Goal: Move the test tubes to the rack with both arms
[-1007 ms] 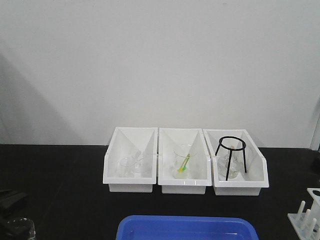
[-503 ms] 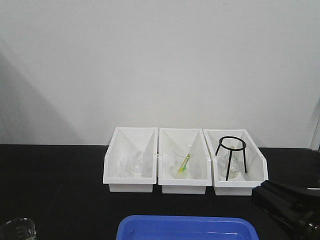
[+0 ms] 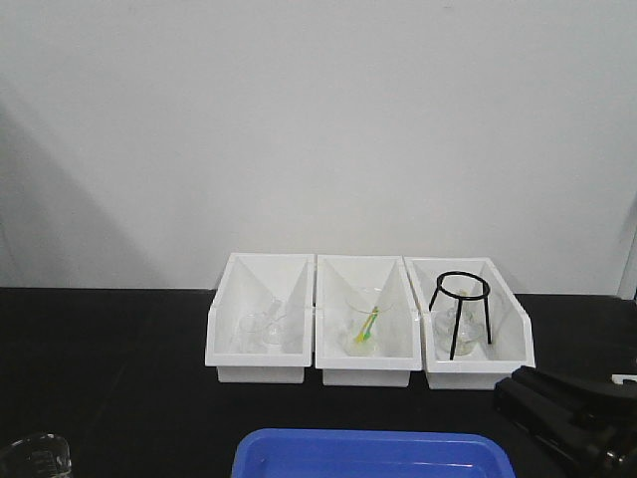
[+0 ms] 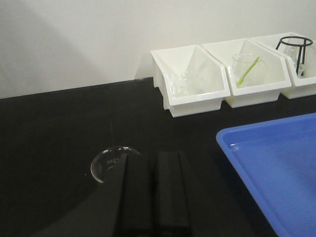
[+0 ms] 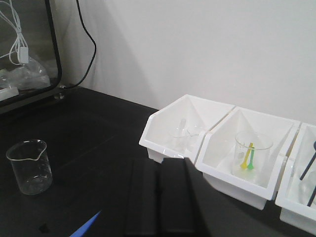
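Note:
Slim clear tubes [image 3: 271, 317] lean among clear glassware in the left white bin [image 3: 257, 370]; they also show in the left wrist view [image 4: 190, 79] and the right wrist view [image 5: 181, 124]. My right gripper [image 3: 510, 390] is shut and empty, low at the front right, and it points at the bins in its own view [image 5: 159, 165]. It hides nearly all of the rack; only a white sliver [image 3: 625, 378] shows. My left gripper [image 4: 155, 158] is shut and empty, just right of a squat beaker [image 4: 106, 162]. It is outside the front view.
A blue tray [image 3: 368, 453] lies at the front centre, right of my left gripper [image 4: 276, 158]. The middle bin [image 3: 366, 373] holds a beaker with yellow and green sticks. The right bin [image 3: 478, 376] holds a black tripod ring [image 3: 460, 299]. The squat beaker [image 3: 35, 456] stands front left.
My left gripper has left the front view at the lower left. My right arm has come in from the lower right, covered the rack, and edged a little further left.

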Motion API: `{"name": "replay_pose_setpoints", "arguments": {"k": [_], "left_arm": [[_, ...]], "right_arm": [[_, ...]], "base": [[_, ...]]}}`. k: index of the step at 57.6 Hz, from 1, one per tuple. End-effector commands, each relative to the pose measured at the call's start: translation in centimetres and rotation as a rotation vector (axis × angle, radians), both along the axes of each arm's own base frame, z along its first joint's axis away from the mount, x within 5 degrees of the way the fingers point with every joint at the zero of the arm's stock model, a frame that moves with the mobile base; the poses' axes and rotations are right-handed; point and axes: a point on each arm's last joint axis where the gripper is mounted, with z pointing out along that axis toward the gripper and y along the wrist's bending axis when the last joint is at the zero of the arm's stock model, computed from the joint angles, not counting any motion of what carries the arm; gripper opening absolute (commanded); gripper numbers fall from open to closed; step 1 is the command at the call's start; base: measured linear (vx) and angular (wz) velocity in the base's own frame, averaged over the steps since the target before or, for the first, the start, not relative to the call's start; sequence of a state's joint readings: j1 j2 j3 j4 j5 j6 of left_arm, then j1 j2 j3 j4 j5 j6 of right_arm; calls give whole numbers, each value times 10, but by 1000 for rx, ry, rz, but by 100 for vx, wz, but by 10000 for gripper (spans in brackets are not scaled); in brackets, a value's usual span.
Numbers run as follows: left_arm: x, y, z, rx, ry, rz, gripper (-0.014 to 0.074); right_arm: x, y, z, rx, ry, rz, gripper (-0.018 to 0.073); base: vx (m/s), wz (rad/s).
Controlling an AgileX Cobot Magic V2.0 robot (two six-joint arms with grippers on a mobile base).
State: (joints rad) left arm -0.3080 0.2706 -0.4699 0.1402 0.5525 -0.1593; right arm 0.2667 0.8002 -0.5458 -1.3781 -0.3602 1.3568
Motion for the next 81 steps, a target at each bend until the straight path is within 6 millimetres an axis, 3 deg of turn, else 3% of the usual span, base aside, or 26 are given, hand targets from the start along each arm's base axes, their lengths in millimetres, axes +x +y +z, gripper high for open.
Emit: {"name": "replay_pose_setpoints", "arguments": {"k": [1, 18, 26, 30, 44, 50, 81], "left_arm": [[0, -1, 14, -34, -76, -4, -15], [0, -1, 15, -21, -94, -8, -15], [-2, 0, 10, -24, -225, 2, -15], [-4, 2, -4, -26, -286, 35, -15], [-5, 10, -89, -73, -258, 193, -15], [-3, 10, -113, -77, -282, 203, -15], [-3, 10, -115, -69, -241, 207, -15]], "right_arm": [[-1, 1, 12, 40, -27, 11, -7], [-1, 1, 12, 37, -28, 12, -7], [-1, 1, 12, 34, -29, 12, -7], [-1, 1, 12, 34, -29, 12, -7], [-1, 1, 12, 34, -29, 12, -7], [-1, 1, 12, 33, -29, 13, -7], [-1, 1, 12, 33, -29, 13, -7]], "base": [[0, 0], [0, 0], [0, 0], [0, 0], [0, 0], [0, 0], [0, 0]]}}
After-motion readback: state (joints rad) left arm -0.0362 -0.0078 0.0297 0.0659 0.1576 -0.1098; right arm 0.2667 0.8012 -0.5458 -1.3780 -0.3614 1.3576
